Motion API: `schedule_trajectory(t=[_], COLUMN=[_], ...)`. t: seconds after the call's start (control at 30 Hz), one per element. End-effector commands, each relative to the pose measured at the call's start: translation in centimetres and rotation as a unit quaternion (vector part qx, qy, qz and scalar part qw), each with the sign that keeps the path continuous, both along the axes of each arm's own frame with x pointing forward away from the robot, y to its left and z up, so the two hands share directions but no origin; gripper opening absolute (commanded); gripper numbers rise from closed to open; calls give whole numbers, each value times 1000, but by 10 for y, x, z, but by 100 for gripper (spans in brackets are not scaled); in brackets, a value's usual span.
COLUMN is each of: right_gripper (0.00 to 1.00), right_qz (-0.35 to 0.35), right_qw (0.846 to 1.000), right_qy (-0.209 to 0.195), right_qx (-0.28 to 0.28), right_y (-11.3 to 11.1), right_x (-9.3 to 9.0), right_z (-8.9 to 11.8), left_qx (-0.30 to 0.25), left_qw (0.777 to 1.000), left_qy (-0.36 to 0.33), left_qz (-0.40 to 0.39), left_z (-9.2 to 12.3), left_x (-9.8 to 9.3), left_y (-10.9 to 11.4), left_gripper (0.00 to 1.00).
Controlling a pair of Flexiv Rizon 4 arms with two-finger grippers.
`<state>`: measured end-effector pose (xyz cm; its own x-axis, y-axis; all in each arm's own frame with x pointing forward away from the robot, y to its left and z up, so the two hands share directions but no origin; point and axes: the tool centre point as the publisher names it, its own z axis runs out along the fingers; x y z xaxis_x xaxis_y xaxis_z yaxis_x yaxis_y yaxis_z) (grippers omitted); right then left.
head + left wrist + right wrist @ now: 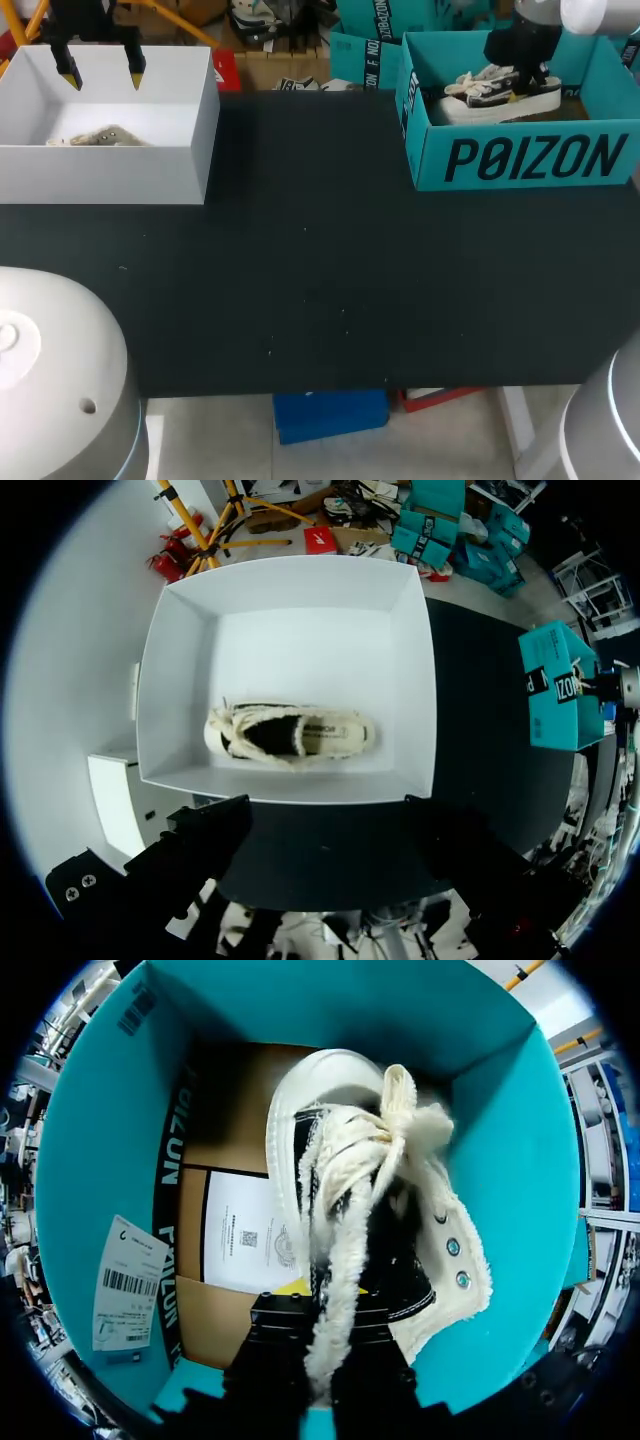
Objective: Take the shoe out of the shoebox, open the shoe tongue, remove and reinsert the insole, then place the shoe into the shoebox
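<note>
Left gripper (102, 72) hangs with fingers apart, well away from the teal shoebox (520, 160). Inside the shoebox, right gripper (320, 1350) sits against the shoe (380, 1210) (clamped or not, I cannot tell; fuzzy laces cover it).

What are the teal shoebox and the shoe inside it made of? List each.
Teal shoebox: looks like matte cardboard; brown raw board shows on its floor.
Shoe: apparently black canvas with frayed cream fabric edging, shiny metal-looking eyelets, smooth white sole rim, probably rubber.
</note>
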<state>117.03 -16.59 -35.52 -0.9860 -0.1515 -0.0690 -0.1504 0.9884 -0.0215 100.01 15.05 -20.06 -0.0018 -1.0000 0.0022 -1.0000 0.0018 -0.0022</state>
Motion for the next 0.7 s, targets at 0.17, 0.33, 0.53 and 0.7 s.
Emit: schedule_trajectory(t=[0.17, 0.33, 0.53, 0.7], right_gripper=[0, 0, 0, 0], right_qz=[-16, -33, -39, -44], right_qw=[999, 998, 995, 991], right_qy=[-27, -49, -67, -86], right_qx=[-22, -35, -61, -89], right_y=[-4, -6, -3, 0], right_x=[-21, -24, -27, -29], right_z=[58, 91, 137, 179], left_qx=[0, 0, 0, 0], left_qw=[1000, 1000, 1000, 1000], left_qy=[1, 1, 1, 1], left_qz=[0, 0, 0, 0], left_z=[0, 0, 0, 0], left_x=[0, 0, 0, 0], left_y=[0, 0, 0, 0], left_gripper=[100, 100, 100, 100])
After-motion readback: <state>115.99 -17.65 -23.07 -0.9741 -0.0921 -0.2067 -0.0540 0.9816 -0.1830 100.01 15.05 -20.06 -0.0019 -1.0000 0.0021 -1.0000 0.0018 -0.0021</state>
